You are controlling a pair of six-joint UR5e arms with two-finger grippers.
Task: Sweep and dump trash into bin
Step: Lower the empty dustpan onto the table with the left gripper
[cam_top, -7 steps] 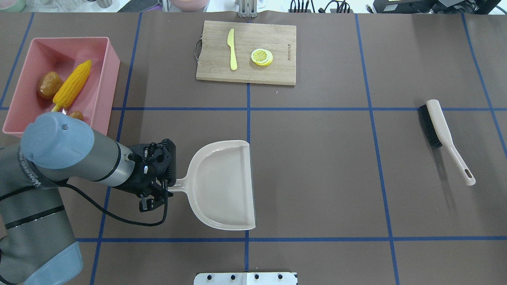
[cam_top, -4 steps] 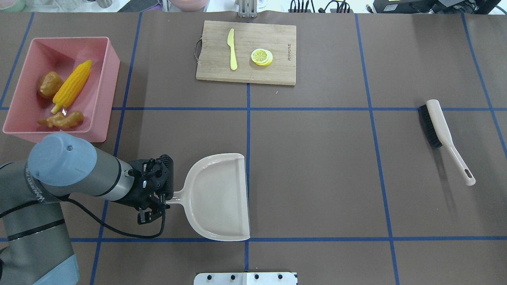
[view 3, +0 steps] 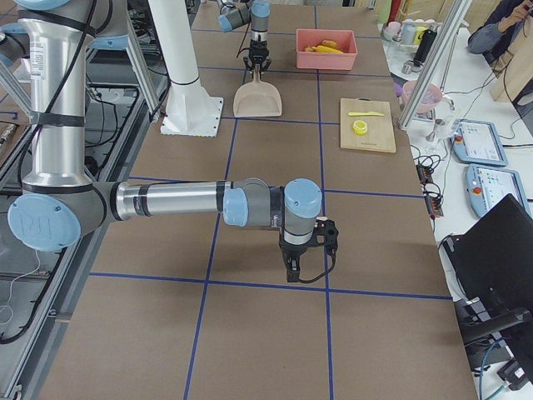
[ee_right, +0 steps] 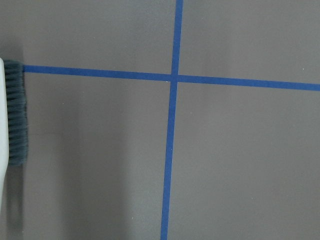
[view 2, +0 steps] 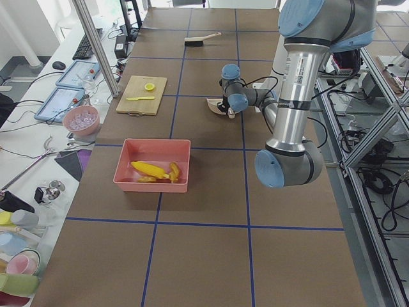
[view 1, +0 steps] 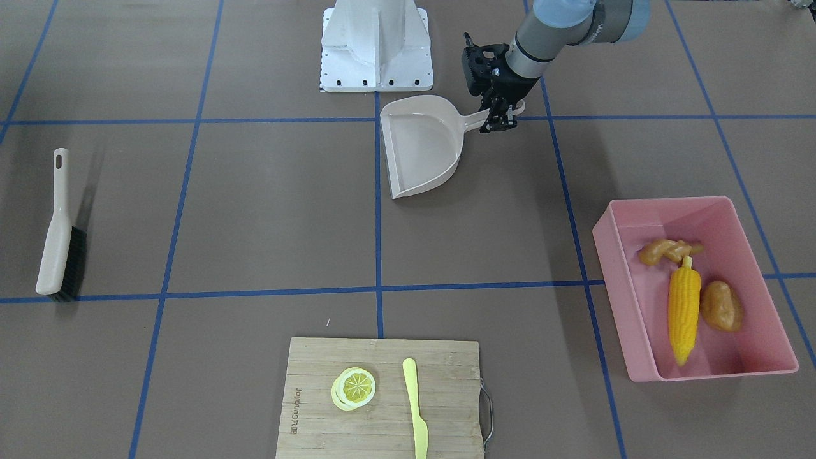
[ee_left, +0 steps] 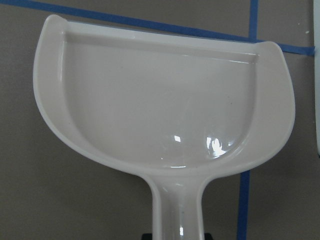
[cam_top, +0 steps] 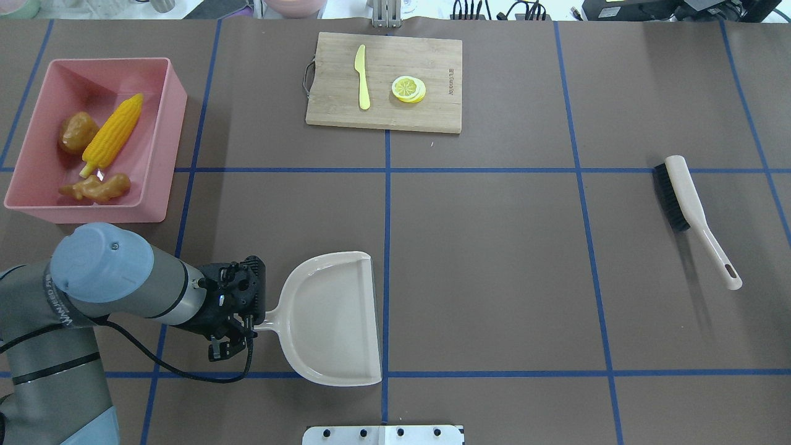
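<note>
Pink plastic forms the large rectangular tub (cam_top: 170, 136), which stands beyond the left pincer (cam_top: 250, 326), away from the robot and a little to its outer side. All the trash is lying inside it: a yellow toy corn cob (cam_top: 114, 137), a brown toy potato (cam_top: 77, 131) just beside it, and a knobbly tan toy ginger root (cam_top: 99, 187) at the end nearest the pincer.

The left pincer is closed on the thin handle of an empty beige plastic dustpan (cam_top: 334, 315), whose pan is stretched away from the fingers toward the middle of the table.

The toys are judged to be light, hard and smooth. The corn would roll easily, so it is best taken across its middle. The tub looks stiff and light, and its rim offers the best hold.

For the right pincer (view 3: 304, 267), it cannot be told whether it is wide or narrow.
</note>
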